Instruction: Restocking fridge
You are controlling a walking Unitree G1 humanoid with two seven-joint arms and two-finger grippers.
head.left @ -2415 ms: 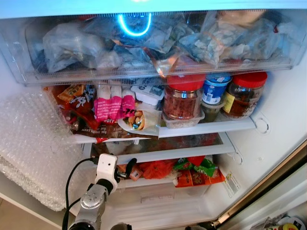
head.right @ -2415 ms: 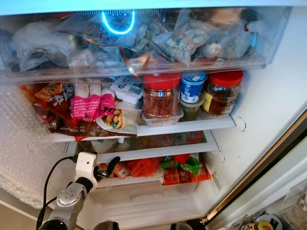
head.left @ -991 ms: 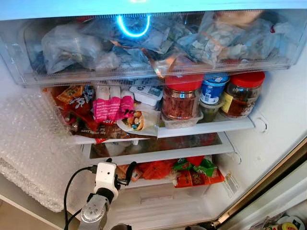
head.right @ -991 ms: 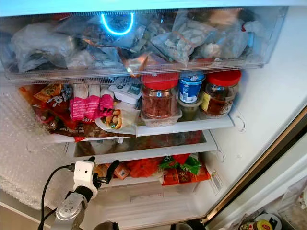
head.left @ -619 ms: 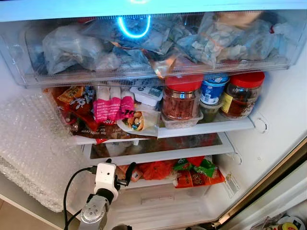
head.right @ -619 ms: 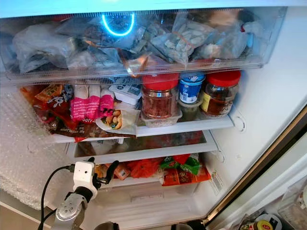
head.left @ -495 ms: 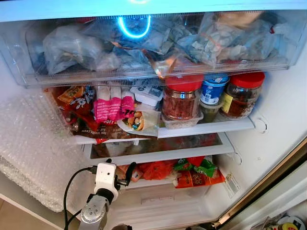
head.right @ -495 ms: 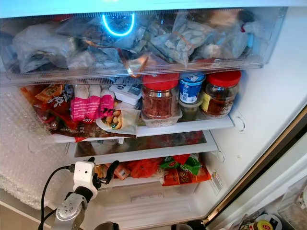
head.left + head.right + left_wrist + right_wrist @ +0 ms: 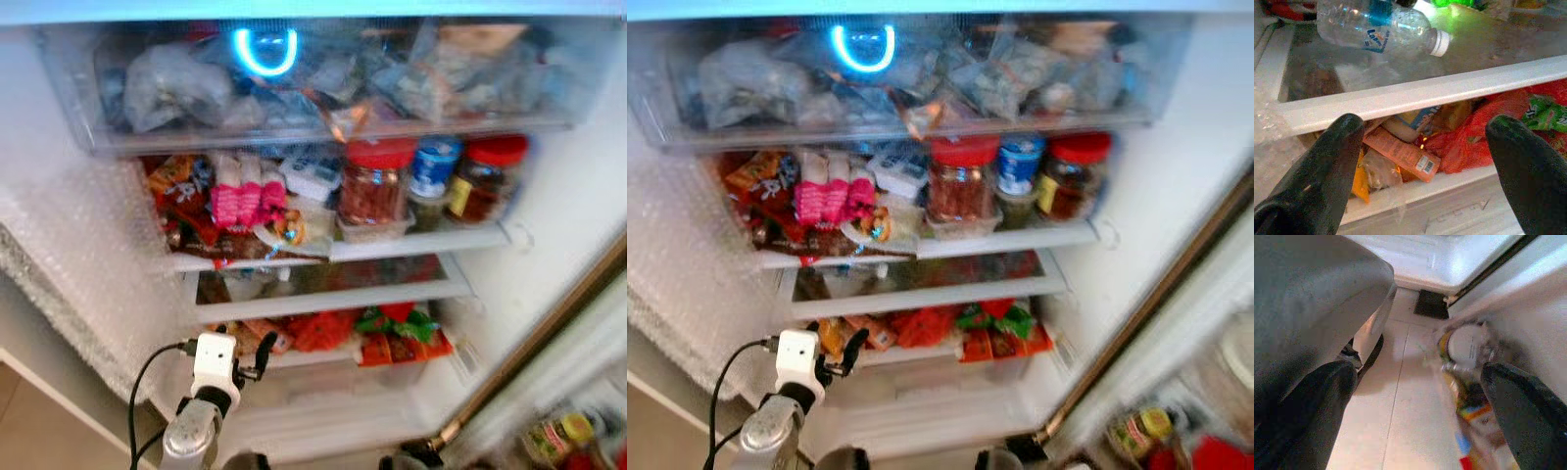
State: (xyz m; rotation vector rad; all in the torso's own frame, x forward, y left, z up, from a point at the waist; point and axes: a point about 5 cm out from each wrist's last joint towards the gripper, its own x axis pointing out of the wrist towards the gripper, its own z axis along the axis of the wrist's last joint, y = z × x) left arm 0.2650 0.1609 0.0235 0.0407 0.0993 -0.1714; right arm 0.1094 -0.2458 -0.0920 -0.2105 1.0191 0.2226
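Observation:
The open fridge is packed. On the middle shelf [image 9: 421, 240] stand two red-lidded jars [image 9: 375, 186] and a blue-lidded tub [image 9: 431, 166], with pink snack packets [image 9: 240, 204] to their left. My left gripper [image 9: 257, 357] is held in front of the lower shelf's left end, open and holding nothing. In the left wrist view its fingers [image 9: 1332, 161] frame an orange packet [image 9: 1400, 154] and a red bag [image 9: 1464, 147] under the white shelf edge [image 9: 1425, 90]. A clear water bottle [image 9: 1376, 24] lies on the glass shelf above. My right gripper [image 9: 1418, 377] hangs open over the tiled floor.
A clear drawer [image 9: 323, 78] full of bagged food spans the top. Bubble wrap [image 9: 88, 255] covers the fridge's left wall. The door's dark edge [image 9: 549, 333] runs down the right, with jars [image 9: 1136, 431] blurred at the lower right. Green packets [image 9: 392, 321] lie in the lower compartment.
The whole picture has shifted and blurred, so my head has moved. The left gripper sits about as high as 2.4 s ago and stays open.

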